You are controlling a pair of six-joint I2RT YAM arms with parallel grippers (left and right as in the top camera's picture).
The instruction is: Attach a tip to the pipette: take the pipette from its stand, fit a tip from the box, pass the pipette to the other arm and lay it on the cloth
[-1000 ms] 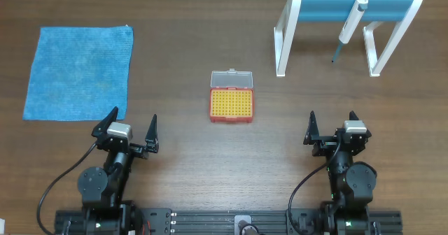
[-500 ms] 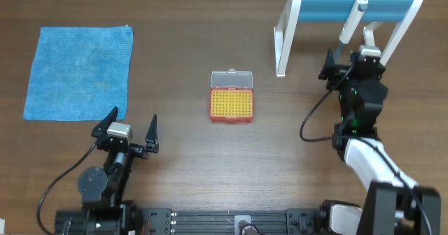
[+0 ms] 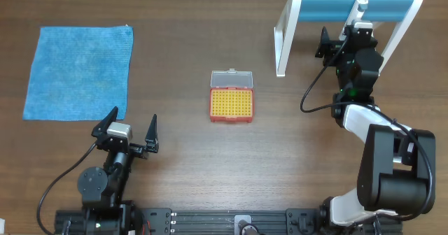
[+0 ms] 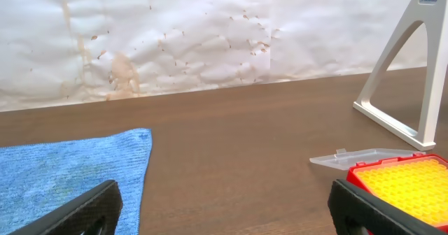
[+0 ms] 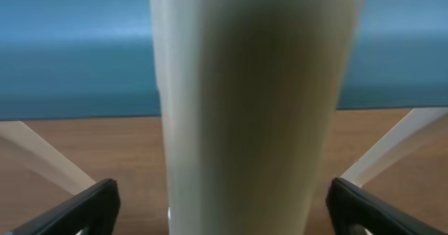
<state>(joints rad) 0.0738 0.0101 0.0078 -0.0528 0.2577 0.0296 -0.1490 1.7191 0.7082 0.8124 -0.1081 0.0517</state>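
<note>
right pincer [image 5: 224, 210] wide, straddling pipette [image 5: 252, 102] on stand [image 3: 315, 8]; centre it, close firmly on the body, then lift straight up. left pincer [image 3: 133, 119] wide, parked.

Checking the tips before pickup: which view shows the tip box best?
The top view: the whole tip box shows from above, lid open, yellow rack unobstructed. The left wrist view cuts it off, low and side-on. The right wrist view looks at the pipette instead.
</note>
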